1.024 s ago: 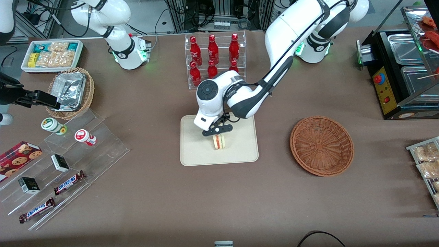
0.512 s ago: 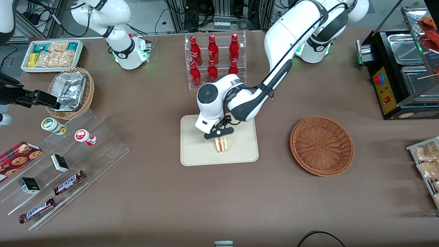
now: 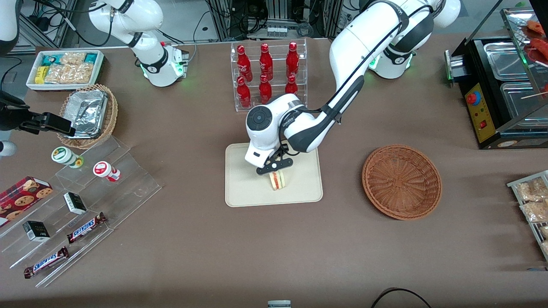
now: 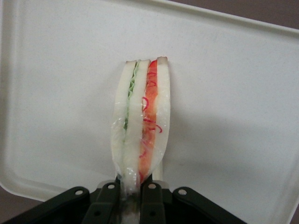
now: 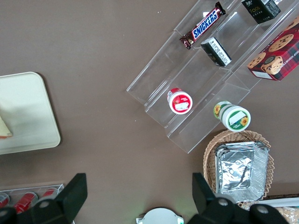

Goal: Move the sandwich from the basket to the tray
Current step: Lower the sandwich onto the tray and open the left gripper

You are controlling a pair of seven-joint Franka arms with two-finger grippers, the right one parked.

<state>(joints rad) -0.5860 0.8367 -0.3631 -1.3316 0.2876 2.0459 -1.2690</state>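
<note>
The clear-wrapped sandwich (image 3: 278, 180) (image 4: 140, 126), a pale wedge with green and red filling, stands on edge over the middle of the cream tray (image 3: 244, 192) (image 4: 56, 93). My left gripper (image 3: 274, 167) (image 4: 132, 196) is just above the tray, its black fingers (image 4: 108, 198) shut on the sandwich's wrapped end. The round reddish-brown wicker basket (image 3: 401, 182) sits empty beside the tray, toward the working arm's end of the table. A sliver of the sandwich (image 5: 3, 128) and the tray's corner (image 5: 32, 116) show in the right wrist view.
A clear rack of red bottles (image 3: 265, 72) stands farther from the front camera than the tray. Toward the parked arm's end are acrylic steps with snacks (image 3: 81, 201), a lighter basket with a foil container (image 3: 87, 113) and a white snack bin (image 3: 64, 68). A black food warmer (image 3: 505, 90) stands at the working arm's end.
The gripper has sunk slightly toward the tray with the sandwich, which has turned a little and now rests lower on the tray. The fingers stay shut on it.
</note>
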